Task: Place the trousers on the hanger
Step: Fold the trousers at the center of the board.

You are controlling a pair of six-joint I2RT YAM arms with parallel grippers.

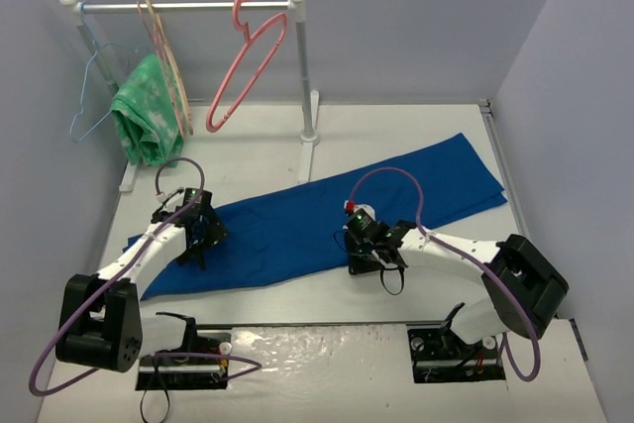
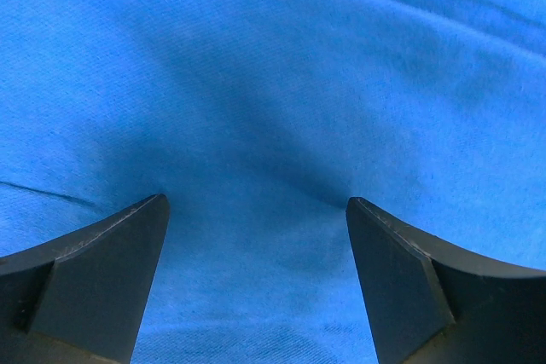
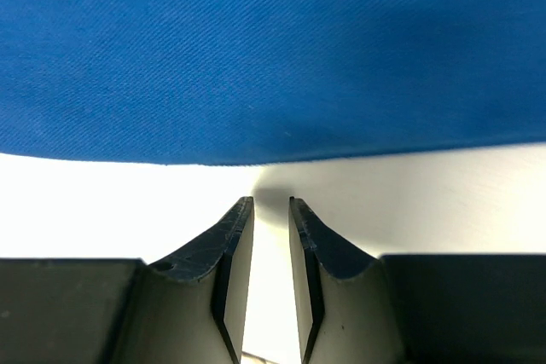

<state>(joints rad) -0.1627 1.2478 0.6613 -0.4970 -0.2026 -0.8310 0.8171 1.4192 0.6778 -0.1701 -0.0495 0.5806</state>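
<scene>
- The trousers (image 1: 327, 215) lie flat and slantwise across the table (image 1: 436, 136), one end by the left arm and the other reaching toward the far right. None of the cloth is lifted.
- The pink hanger (image 1: 248, 56) hangs by its hook from the rail (image 1: 188, 6) at the back, well apart from the cloth and bare.
- The left gripper (image 2: 256, 202) hovers over the left end of the trousers with its jaws wide apart and nothing between them (apparently placed for a pinch there).
- The right gripper (image 3: 271, 200) is at the near edge of the trousers, mid-length. Its jaws are drawn almost together with only a thin slit between them, and the tips are over bare table just short of the hem. No cloth shows in the slit.
- Judgement: this is the pick-up step. The right-hand grip looks doubtful and should be checked before any lift.
</scene>
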